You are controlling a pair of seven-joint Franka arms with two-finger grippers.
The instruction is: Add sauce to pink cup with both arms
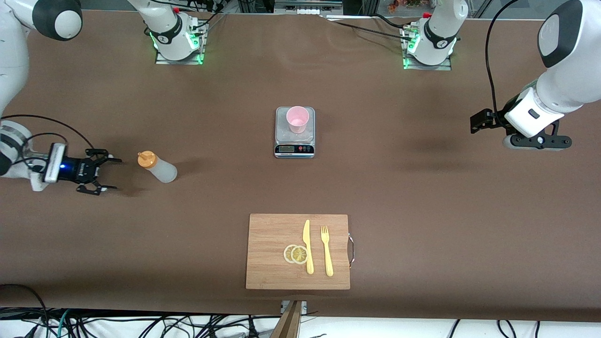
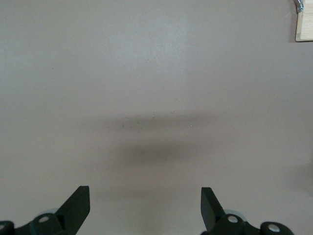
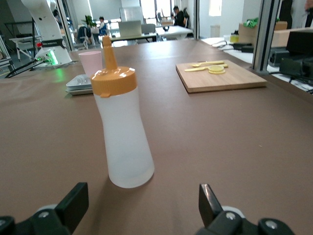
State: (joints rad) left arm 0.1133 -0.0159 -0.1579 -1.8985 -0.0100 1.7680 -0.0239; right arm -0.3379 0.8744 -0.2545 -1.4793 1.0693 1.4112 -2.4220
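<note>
**Sauce bottle stood free, both grippers open**

Occlusions first. Left gripper (image 1: pixel 537 141) hung over bare table (image 1: pixel 422 197) toward the left arm's end; in the front view its fingers were mostly tucked under the wrist body, so the spread was hard to read there. Left wrist view settled it: two finger tips (image 2: pixel 78 203) wide apart, nothing between, only table surface and a corner of the cutting board (image 2: pixel 304 24) cut off at the frame edge. Scale (image 1: pixel 294 134) display was too small to read. Pink cup contents: a paler patch showed at the bottom, possibly just the bare base, couldn't tell.

Right gripper (image 1: pixel 107 175) was low over the table toward the right arm's end, lying sideways and pointed at the sauce bottle (image 1: pixel 157 167), jaws spread, not touching it. Right wrist view showed the bottle (image 3: pixel 121 132) just ahead of the open fingers (image 3: pixel 73 200), clear of both.

Bottle: translucent whitish body, slightly waisted, orange cap with a tapered nozzle, upright on the table. No fill line was visible through the wall.

Pink cup (image 1: pixel 297 119): pale pink, tapered, no handle, upright on the scale platform at mid-table, well apart from the bottle.

The cutting board (image 1: pixel 298 251), nearer the front camera than the scale, carried two lemon slices (image 1: pixel 296 254), a yellow knife (image 1: pixel 307 246) and a yellow fork (image 1: pixel 327 251).
</note>
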